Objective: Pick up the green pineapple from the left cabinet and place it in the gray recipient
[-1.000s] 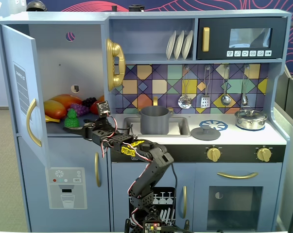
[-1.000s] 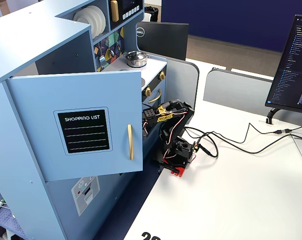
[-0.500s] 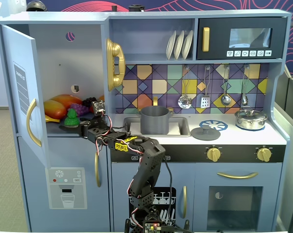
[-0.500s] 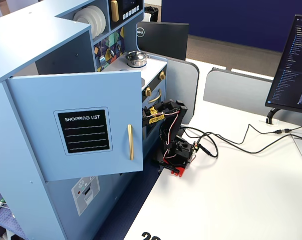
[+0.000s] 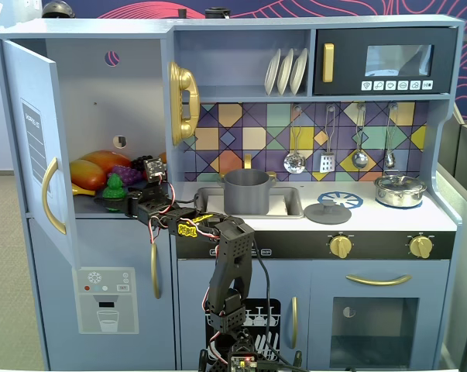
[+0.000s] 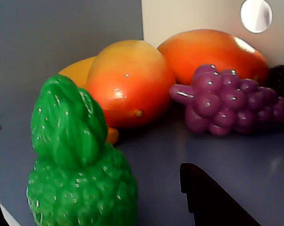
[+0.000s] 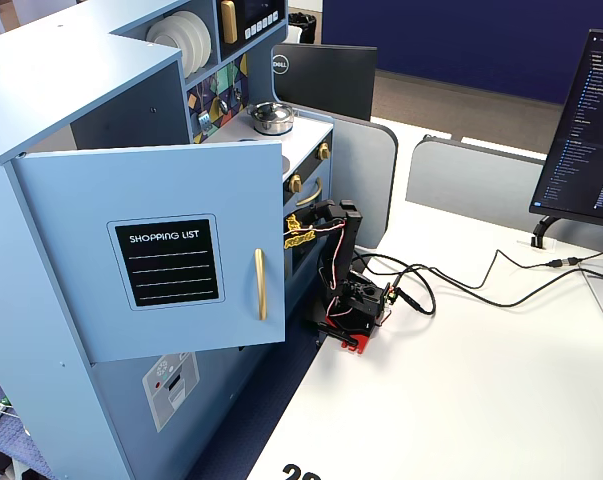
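In the wrist view the green pineapple [image 6: 78,174] stands upright, very near, between the two dark fingers [image 6: 212,200] of the gripper [image 5: 118,203]; the jaws are spread and hold nothing. Behind it lie orange fruits [image 6: 132,80] and a purple grape bunch [image 6: 229,99] in the left cabinet [image 5: 94,85], door open. Further right, the gray recipient [image 5: 247,191] sits in the sink [image 5: 289,203].
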